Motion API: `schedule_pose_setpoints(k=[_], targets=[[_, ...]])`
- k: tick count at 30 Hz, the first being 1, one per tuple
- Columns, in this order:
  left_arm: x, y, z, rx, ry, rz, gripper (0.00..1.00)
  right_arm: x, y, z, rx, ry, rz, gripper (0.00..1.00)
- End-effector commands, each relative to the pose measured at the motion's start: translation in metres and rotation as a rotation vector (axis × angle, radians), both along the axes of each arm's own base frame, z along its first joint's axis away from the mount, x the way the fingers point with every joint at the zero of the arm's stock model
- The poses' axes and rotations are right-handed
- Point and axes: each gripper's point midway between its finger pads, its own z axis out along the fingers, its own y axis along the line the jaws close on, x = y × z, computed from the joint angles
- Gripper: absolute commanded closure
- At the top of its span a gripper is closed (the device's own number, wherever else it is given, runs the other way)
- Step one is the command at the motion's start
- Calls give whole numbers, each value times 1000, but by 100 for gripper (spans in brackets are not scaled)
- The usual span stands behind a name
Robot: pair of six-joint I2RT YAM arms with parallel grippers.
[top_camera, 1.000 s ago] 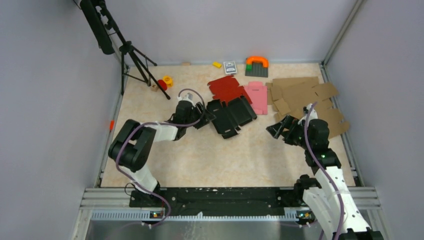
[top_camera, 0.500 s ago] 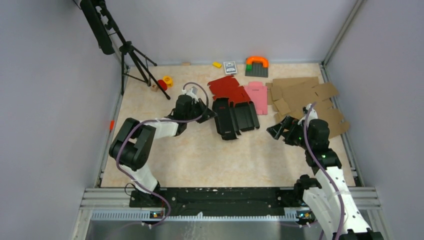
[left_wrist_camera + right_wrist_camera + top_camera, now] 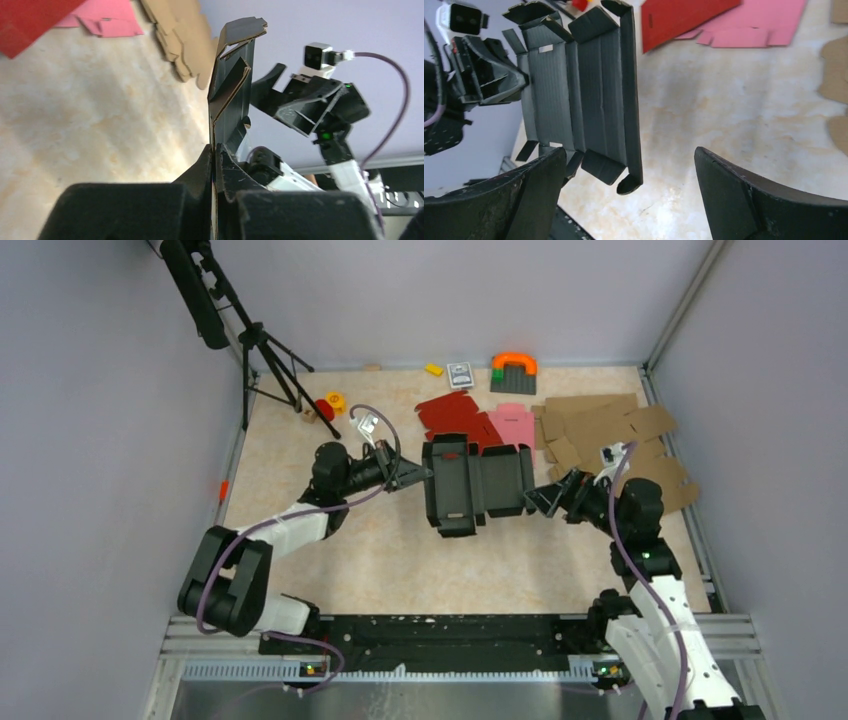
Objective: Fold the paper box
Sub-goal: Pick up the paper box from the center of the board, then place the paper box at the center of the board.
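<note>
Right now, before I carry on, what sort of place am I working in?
Most likely a robot lab test cell: plain grey walls in an aluminium frame box in the table, a tripod stands in the far-left corner, and brown cardboard blanks lie stacked at the right.

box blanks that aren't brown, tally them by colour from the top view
black paper box: 1
red cardboard blank: 1
pink cardboard blank: 1
total: 3
</note>
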Motion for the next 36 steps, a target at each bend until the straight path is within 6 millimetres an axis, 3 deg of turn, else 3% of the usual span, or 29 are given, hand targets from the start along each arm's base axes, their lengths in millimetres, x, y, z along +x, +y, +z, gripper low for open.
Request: schedule_pose_setpoints(k=[1,5,8,13,15,21,22,29,32,36], targets=[[-23,1,44,-115,-92,-48,100,-10,24,45,160,-165,124,2],[-31,0,50,-118,-91,-75,100,-20,30,69,235,-257,159,1],[-35,-1,52,-114,-92,-96,100,-19,31,69,219,-240,176,4],[-39,-4,57,-107,-103,-115,100,-17,41,59,182,-170,248,24],[-38,-6,54,-90,-88,-116,100,-15,43,53,160,-143,254,37],[-26,-6,5,185,19,-41,100,-13,46,42,109,-115,251,71],[-26,-6,-3,215,35,-38,100,-14,46,32,88,-74,246,75],[-28,-15,-52,378,102,0,100,-13,57,-13,-44,55,266,79],[-25,-6,-83,541,142,61,99,-10,59,-24,-107,81,250,77],[-27,-9,-106,652,169,73,95,-9,64,-38,-166,121,241,76]])
